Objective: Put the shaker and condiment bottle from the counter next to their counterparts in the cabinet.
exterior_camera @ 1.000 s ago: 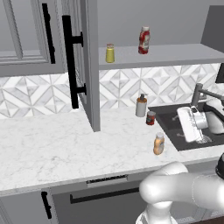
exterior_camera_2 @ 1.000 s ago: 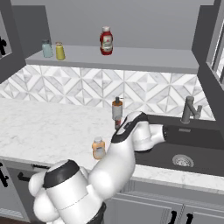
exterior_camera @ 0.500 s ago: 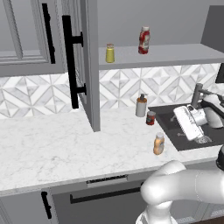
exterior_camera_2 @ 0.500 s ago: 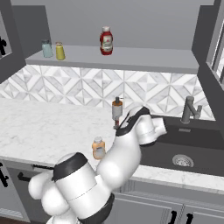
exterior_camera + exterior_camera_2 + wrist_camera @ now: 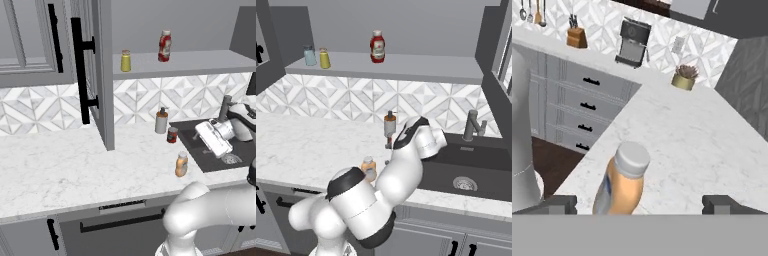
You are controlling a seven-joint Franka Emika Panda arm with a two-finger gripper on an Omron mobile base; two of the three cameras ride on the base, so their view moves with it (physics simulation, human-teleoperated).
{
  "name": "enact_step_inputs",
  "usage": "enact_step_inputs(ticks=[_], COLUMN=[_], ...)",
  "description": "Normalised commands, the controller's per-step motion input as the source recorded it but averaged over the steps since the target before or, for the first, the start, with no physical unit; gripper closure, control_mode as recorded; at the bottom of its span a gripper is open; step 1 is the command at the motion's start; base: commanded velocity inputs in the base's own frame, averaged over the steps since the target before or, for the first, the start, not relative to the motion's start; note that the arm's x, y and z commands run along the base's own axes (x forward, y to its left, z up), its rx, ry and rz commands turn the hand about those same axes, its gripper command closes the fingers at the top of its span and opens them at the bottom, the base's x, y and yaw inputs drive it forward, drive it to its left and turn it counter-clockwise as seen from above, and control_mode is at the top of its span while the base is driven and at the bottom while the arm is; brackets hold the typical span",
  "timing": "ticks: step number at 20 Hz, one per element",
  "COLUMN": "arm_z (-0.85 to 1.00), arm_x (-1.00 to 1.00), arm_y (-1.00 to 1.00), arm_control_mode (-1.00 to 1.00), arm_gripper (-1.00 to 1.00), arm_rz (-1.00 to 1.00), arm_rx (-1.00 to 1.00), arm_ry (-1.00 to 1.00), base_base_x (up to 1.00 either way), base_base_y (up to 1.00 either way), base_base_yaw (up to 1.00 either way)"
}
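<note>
1. Left base view: the condiment bottle (image 5: 181, 164) stands upright on the white table (image 5: 65, 170), close to its front edge and just beside the dark sink (image 5: 235, 150). My end effector (image 5: 207, 148) hangs over the sink, near the bottle but apart from it. On the cabinet shelf (image 5: 200, 62) I see the shaker (image 5: 125, 61) already standing, and the red bottle (image 5: 164, 46) further along the shelf. A beige pump dispenser (image 5: 161, 120) and a small red can (image 5: 172, 135) stand at the back of the table; these I must not take.

2. Right base view: the orange bottle (image 5: 368, 168) is partly hidden behind my own arm, so I cannot judge the gap well here. The red counterpart (image 5: 376, 46) stands alone in the middle of the shelf (image 5: 421, 67), with free room at both sides.

3. Hand view: the bottle (image 5: 622, 184) is beyond my two fingertips (image 5: 559, 204), which stand wide apart and touch nothing. I hold nothing now.

4. How it will handle, in my judgement: it is small and light, probably stiff plastic with a smooth, a little slippery wall. It is narrow and tall, so a push from one side may tip it over the near edge. I would take it at the middle of the body, on the label band under the pale cap, not on the cap, and close gently and evenly.
</note>
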Motion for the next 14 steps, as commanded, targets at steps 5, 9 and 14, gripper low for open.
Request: enact_step_inputs(ticks=[5, 9, 14], arm_z=[0.0, 0.0, -0.04], arm_x=[-0.02, -0.1, -0.19], arm_y=[0.12, 0.1, 0.09], arm_control_mode=[-1.0, -1.0, -1.0], arm_gripper=[-1.0, -1.0, -1.0], arm_rz=[0.0, 0.0, 0.01], arm_rx=[0.0, 0.0, 0.0], arm_ry=[0.17, 0.07, 0.05], base_base_x=[0.0, 0.0, 0.0], base_base_y=[0.0, 0.0, 0.0], base_base_yaw=[0.0, 0.0, 0.0])
